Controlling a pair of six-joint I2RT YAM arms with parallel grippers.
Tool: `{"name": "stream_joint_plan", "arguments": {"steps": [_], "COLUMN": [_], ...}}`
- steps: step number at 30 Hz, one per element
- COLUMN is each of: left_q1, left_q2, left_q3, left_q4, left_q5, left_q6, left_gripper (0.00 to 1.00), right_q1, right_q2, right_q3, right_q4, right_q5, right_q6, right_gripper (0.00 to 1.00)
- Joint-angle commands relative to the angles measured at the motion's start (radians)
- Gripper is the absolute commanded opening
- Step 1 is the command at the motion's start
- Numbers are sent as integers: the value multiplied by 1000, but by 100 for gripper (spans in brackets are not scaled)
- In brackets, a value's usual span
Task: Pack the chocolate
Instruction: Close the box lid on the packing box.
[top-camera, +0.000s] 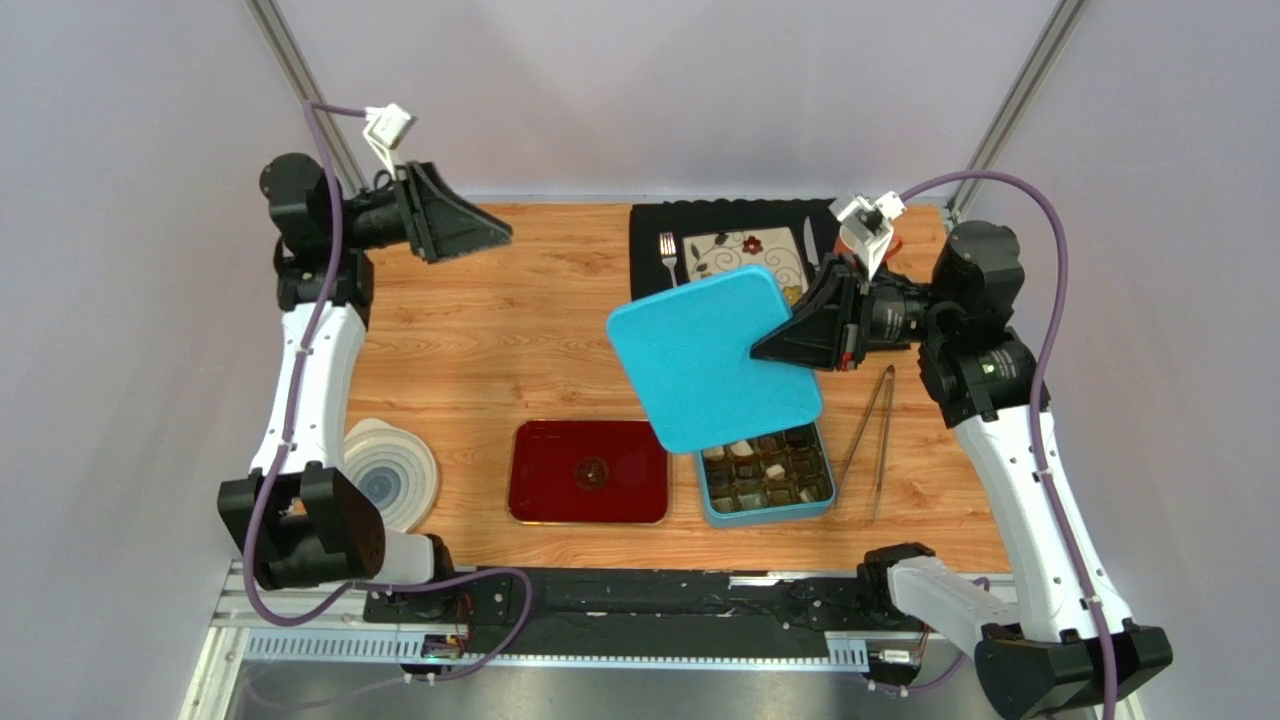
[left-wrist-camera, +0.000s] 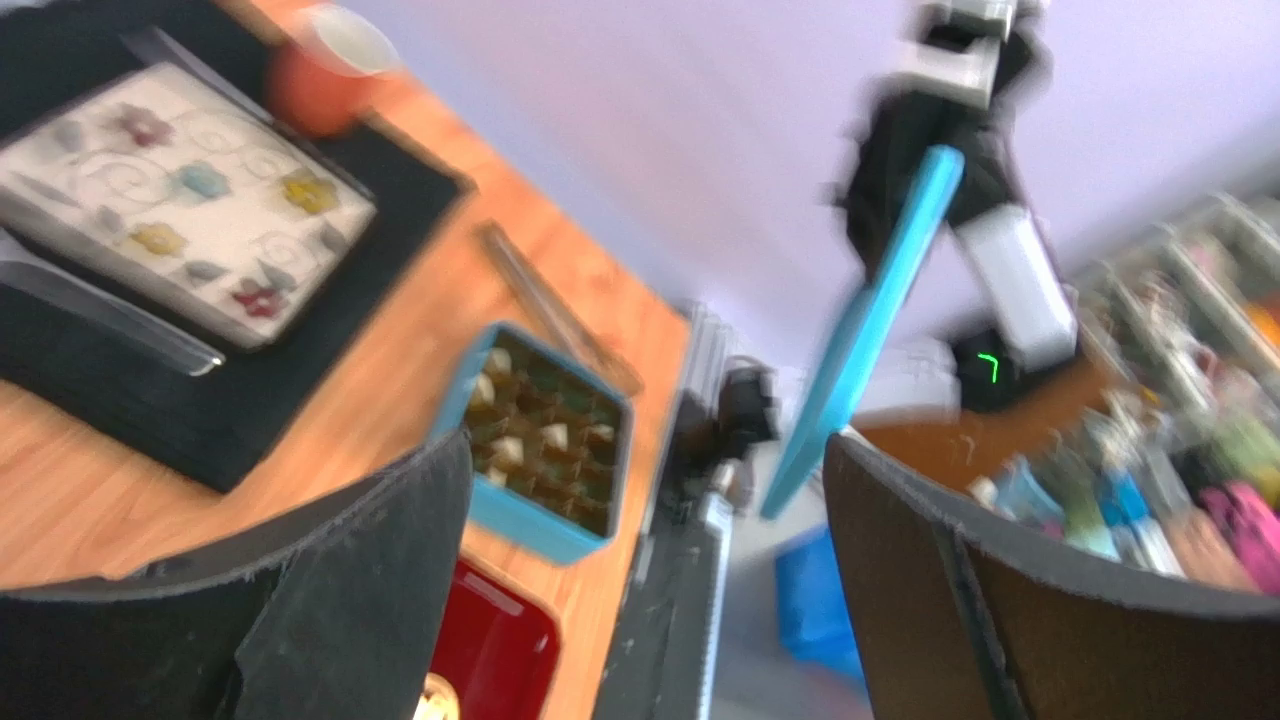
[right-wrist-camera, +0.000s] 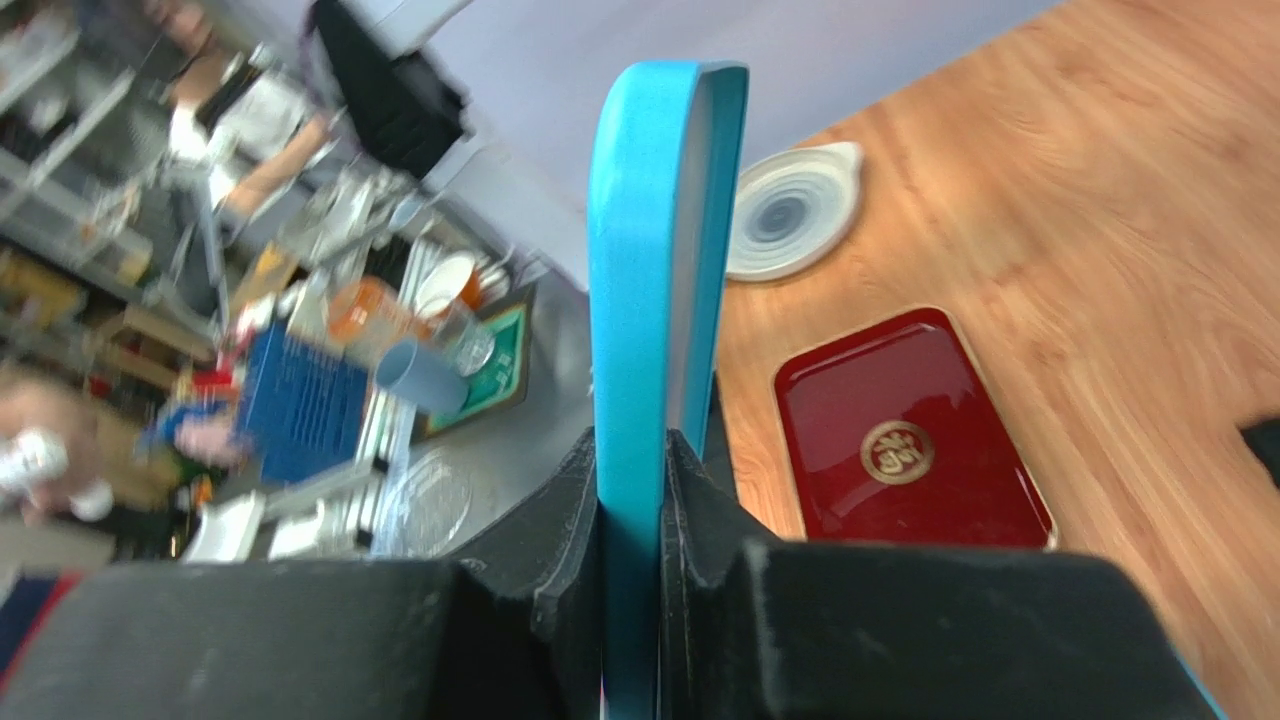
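**Top view:** Fingers (top-camera: 804, 333) of the right gripper (top-camera: 763, 353) are clamping a tilted blue lid (top-camera: 706, 360) above the open blue tin (top-camera: 766, 516). The chocolate (top-camera: 769, 468) is sitting in the tin's compartments. The left gripper (top-camera: 496, 236) is hovering well apart.

**Left wrist:** Its jaws are standing wide, holding nothing.

**Right wrist:** Pads (right-wrist-camera: 706, 503) are squeezing the lid edge-on, with a red tray (right-wrist-camera: 902, 450) lying below.

This is a robotics lab, a test cell and nobody's kitchen. 2 white robots, a left arm (top-camera: 308, 375) and a right arm (top-camera: 1037, 495), are bolted to a mounting rail (top-camera: 646, 600) at the near edge of a wooden tabletop (top-camera: 511, 345). Plain grey screens (top-camera: 646, 90) on metal struts (top-camera: 293, 68) box it in. Outside the cell stand cluttered storage shelves (right-wrist-camera: 166, 210).
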Motion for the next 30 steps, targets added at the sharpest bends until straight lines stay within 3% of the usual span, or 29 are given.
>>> {"name": "stream_joint_plan", "arguments": {"steps": [1,2,3,7,9,15,30], "left_q1": [31,-76,-127,-186,-186,-186,-186], "left_q2": [-21,-18,-27,-137,-185,-263,-323], "left_q3": [183,203,172,-51,-130,-295,-344], "left_q4": [-1020,-1238,-1280,-1223,-1231,-1236,-1246], "left_q5": [-342,-470,-718,-965,-981,-969,-891], "left_q6": [884,1142,1201,1299,1319,1349,1362], "left_gripper": [95,95,95,96,96,97,98], "right_q1": [-96,-112,-135,-200,-269,-324,-340], "right_q2": [32,40,41,49,43,54,51], "right_q3": [-73,-90,-107,-225,-278,-417,-572], "right_q4": [5,4,-4,-42,-56,-67,-209], "right_q5": [180,187,230,276,289,312,454], "right_q6": [264,278,290,316,327,330,195], "right_gripper": [0,0,0,0,0,0,0]}}
